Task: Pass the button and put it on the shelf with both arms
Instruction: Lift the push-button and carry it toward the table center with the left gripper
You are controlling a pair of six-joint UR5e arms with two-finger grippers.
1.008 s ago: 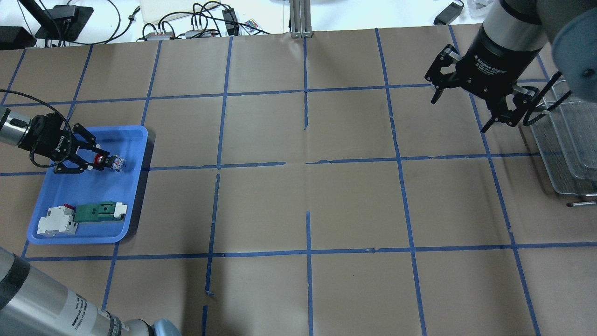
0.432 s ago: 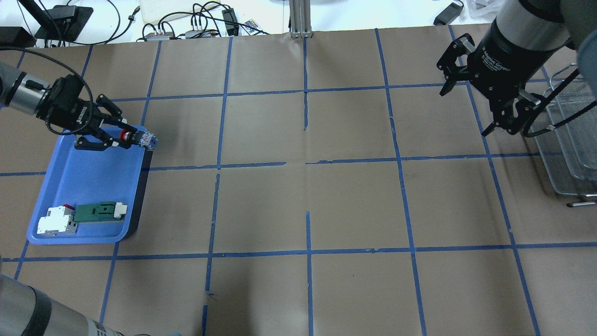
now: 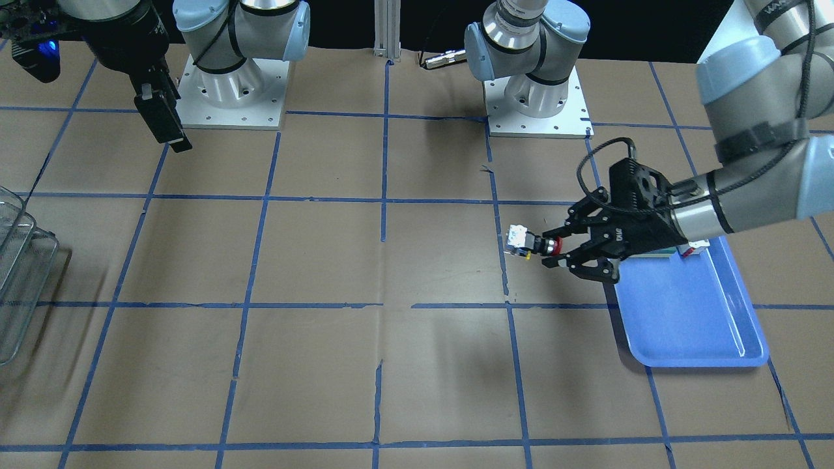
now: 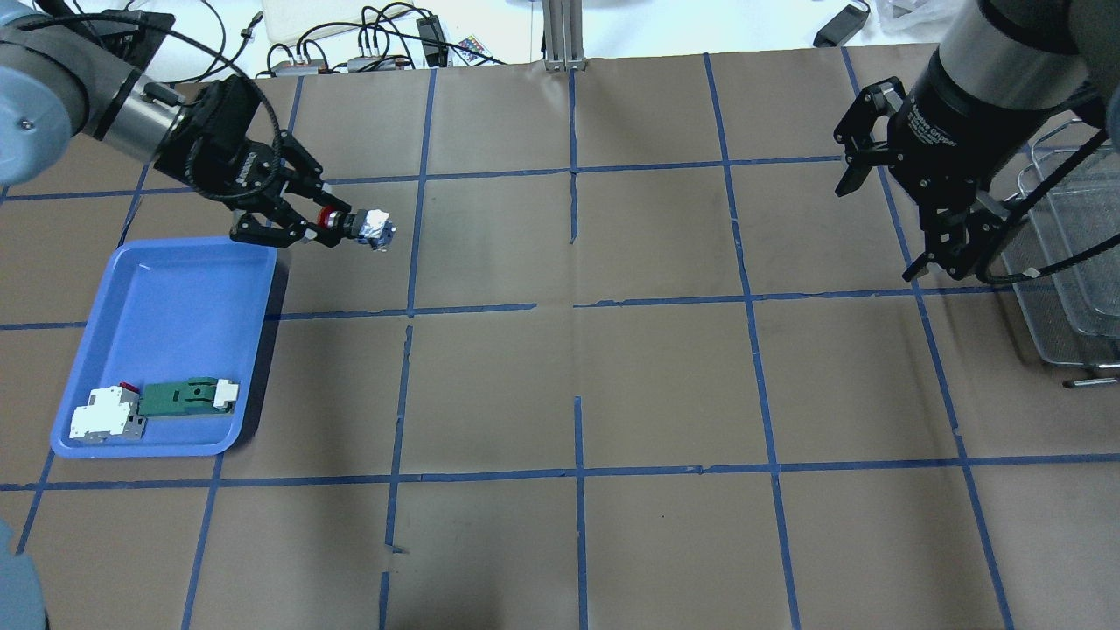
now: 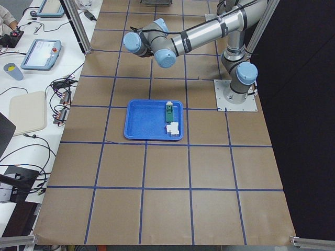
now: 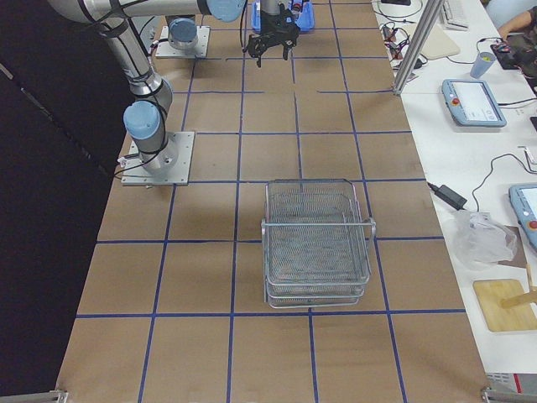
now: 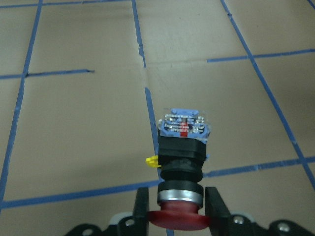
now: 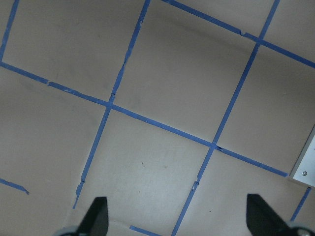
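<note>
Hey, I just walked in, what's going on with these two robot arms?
The left pincer is shut on the red push-button, gripping it by the head, and holds it in the air over the table beside the blue tray. A green-and-white part and a white-and-red block lie in that tray. The right pincer is open and empty, raised near the wire shelf. The hand-over has not yet happened.

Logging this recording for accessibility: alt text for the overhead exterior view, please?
The left claw grips the button at its red-headed end above the table, just past the far corner of the blue tray. The right claw hangs open at the far right beside the wire shelf; a green-and-white part and a white block lie in the tray.
</note>
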